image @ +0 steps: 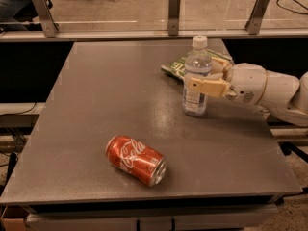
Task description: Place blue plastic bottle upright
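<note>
The blue plastic bottle point(194, 100) is a clear ribbed bottle with a white cap and a pale label. It stands upright on the grey table point(96, 105), right of centre, with its base on the surface. My gripper point(200, 77) reaches in from the right on a white arm and is shut around the middle of the bottle. One tan finger point(208, 86) crosses in front of the bottle. The other finger is mostly hidden behind it.
A red Coca-Cola can point(136, 159) lies on its side near the front of the table. A green packet point(176, 66) lies flat just behind the bottle. A glass barrier with metal posts point(174, 12) runs along the far edge. The table's right edge is close under my arm.
</note>
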Robot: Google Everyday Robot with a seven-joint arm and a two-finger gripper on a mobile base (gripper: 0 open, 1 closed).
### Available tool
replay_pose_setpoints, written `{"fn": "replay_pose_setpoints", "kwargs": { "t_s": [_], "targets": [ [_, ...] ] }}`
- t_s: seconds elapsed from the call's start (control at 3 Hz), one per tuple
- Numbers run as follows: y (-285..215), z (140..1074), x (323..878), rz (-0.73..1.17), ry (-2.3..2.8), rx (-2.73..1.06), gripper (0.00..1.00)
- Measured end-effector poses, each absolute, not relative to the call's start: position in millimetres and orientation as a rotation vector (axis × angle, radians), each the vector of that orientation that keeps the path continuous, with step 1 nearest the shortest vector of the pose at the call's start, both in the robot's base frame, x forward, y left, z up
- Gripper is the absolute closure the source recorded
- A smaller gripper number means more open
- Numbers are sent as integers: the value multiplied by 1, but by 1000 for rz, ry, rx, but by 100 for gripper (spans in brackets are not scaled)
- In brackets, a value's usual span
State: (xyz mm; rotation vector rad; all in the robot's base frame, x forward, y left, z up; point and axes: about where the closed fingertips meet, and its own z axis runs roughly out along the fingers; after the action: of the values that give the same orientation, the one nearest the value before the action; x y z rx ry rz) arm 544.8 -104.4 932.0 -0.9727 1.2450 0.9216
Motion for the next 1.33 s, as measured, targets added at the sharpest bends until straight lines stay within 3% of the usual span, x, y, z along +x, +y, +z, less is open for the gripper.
{"fn": "replay_pose_setpoints", "kwargs": {
  "t_s": [0.33, 1.33],
  "targets": [
    [-113, 930, 541, 922, 1258, -967, 84],
    [-118, 925, 536, 928, 1281, -963, 14]
  ]
}}
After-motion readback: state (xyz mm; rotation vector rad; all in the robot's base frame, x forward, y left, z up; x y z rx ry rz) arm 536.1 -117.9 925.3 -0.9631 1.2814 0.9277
